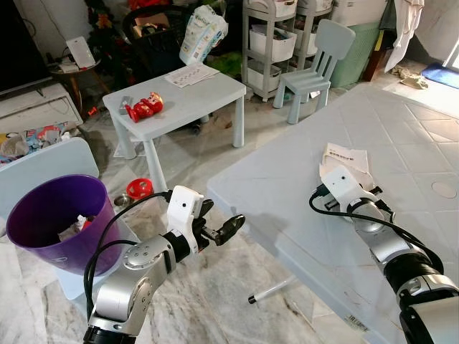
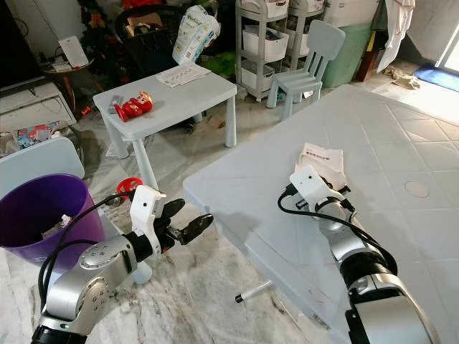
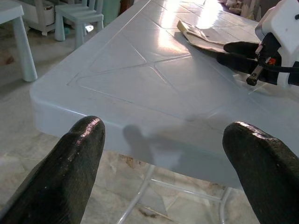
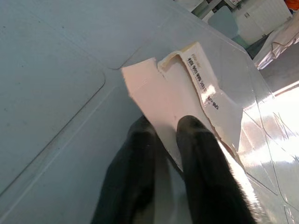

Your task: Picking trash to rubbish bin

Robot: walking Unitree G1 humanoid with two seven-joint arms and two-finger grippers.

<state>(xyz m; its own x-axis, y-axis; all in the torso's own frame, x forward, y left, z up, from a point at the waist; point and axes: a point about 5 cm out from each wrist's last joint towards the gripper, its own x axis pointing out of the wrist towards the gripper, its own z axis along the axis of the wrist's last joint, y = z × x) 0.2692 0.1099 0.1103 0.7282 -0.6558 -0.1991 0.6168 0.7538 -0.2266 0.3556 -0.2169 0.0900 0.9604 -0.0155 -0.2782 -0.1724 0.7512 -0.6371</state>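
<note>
The purple bin (image 1: pixel 54 215) is standing on a light blue chair at far left. The left pincer (image 1: pixel 222 231) is hovering wide apart off the tabletop (image 1: pixel 287 215) edge, holding nothing. To the right, the paper (image 4: pixel 173 93) is lying flat on the tabletop, and the right pincer (image 4: pixel 166 135), much nearer, is pinching its near edge, fingers narrow, paper stretching away beyond.

Bright daylight, tabletop glare, sharp.
</note>
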